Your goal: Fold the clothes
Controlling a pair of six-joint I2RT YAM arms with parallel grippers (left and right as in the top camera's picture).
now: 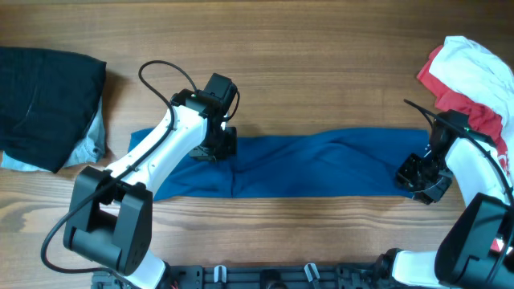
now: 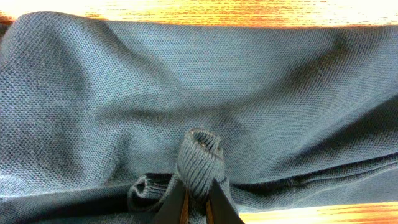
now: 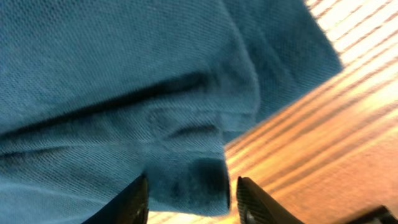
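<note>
A blue polo shirt [image 1: 321,163] lies folded into a long strip across the wooden table. My left gripper [image 1: 217,146] is at its left part, shut on a ribbed cuff or collar edge [image 2: 199,163] of the shirt. My right gripper [image 1: 419,178] is at the shirt's right end. In the right wrist view its fingers [image 3: 191,198] are spread open with a corner of the blue shirt [image 3: 186,180] between them, not pinched.
A black garment [image 1: 44,88] on a light blue one [image 1: 92,144] lies at the far left. A red and white pile [image 1: 474,72] sits at the far right. Bare wood [image 1: 321,72] lies behind the shirt.
</note>
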